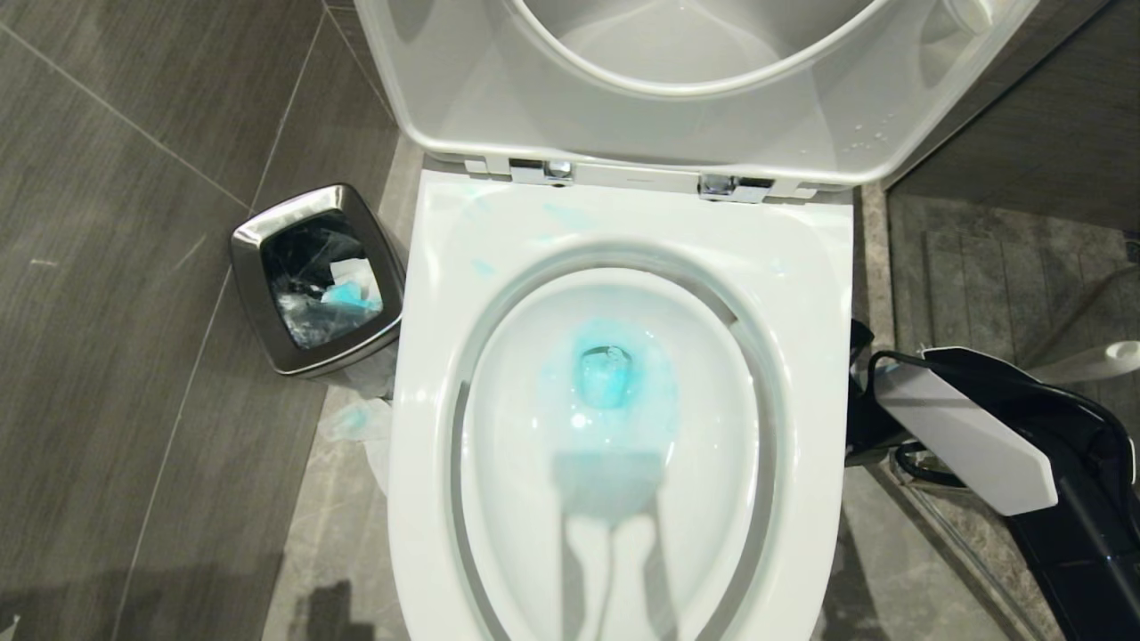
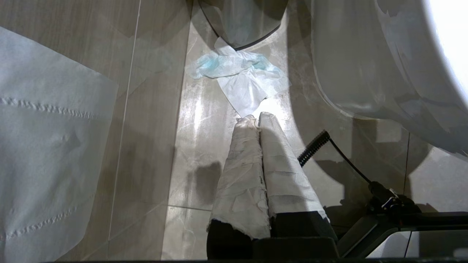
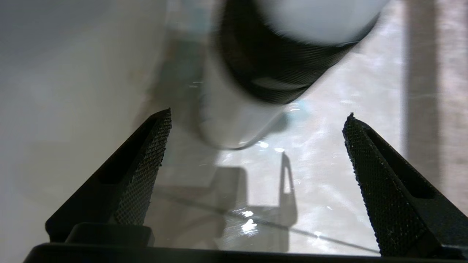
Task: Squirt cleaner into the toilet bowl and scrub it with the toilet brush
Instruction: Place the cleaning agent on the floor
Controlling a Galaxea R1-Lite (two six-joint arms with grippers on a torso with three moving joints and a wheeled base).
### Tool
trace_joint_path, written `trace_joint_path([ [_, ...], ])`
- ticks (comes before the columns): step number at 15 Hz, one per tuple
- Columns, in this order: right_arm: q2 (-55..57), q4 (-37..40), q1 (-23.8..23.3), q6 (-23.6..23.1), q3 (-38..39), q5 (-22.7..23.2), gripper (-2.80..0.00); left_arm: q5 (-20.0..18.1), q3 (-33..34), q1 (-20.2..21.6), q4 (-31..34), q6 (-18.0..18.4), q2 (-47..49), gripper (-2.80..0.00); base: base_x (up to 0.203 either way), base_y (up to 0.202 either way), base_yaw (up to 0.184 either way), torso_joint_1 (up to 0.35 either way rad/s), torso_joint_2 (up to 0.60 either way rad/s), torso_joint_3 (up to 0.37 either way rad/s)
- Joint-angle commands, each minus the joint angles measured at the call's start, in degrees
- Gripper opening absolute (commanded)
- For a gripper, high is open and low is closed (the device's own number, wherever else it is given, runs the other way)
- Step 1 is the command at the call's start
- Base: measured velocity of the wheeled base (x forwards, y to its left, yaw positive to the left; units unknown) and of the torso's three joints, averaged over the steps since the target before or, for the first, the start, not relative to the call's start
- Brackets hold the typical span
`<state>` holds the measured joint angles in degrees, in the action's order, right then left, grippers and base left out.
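At nine o'clock in the head view a steel bin stands on the grey tile floor, holding crumpled tissue with a blue stain. A blue-tinged tissue lies on the floor just beside the bin's foot. The left hand hangs low near the floor at the bowl's left side, its paper-wrapped fingers pressed together on nothing.

In the centre sits the bowl, seat and lid raised at twelve o'clock. The cleaner is already in: turquoise pools round the drain, and pale blue smears mark the rim towards eleven o'clock. So the squirting looks done and the scrubbing not yet begun.

At three o'clock the right arm reaches down beside the bowl's right wall. The right hand has its fingers spread wide apart, empty. Ahead of it, blurred, stands a pale cylinder under a dark round mass; I take this for the brush in or near its holder, but cannot tell which part is which. A white rounded end shows past the arm in the head view, possibly the brush handle.

The brush should be light and stiff, its smooth handle slippery if wet, its bristles springy and dripping. The sound place to grip is the upper handle, square across the shaft, with the head kept low.
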<state>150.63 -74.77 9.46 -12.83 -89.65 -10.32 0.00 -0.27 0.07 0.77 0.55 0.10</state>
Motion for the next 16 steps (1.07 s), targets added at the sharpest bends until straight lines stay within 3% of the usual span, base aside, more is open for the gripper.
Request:
trace_joint_path([
  [1,-0.1,-0.7,1.1,0.0,1.0,0.4,0.0,0.0,0.0,0.0,0.0,0.0,0.1,-2.8,0.0,0.0,0.0,0.0,0.0,0.0],
  [6,-3.6,-1.4,1.7,0.0,5.8,0.4,0.0,0.0,0.0,0.0,0.0,0.0,0.1,-2.8,0.0,0.0,0.0,0.0,0.0,0.0],
  [16,-13.5,-7.2,1.6,0.0,23.0,0.6,0.0,0.0,0.1,0.0,0.0,-0.3,0.1,-2.8,0.0,0.0,0.0,0.001,0.0,0.019],
])
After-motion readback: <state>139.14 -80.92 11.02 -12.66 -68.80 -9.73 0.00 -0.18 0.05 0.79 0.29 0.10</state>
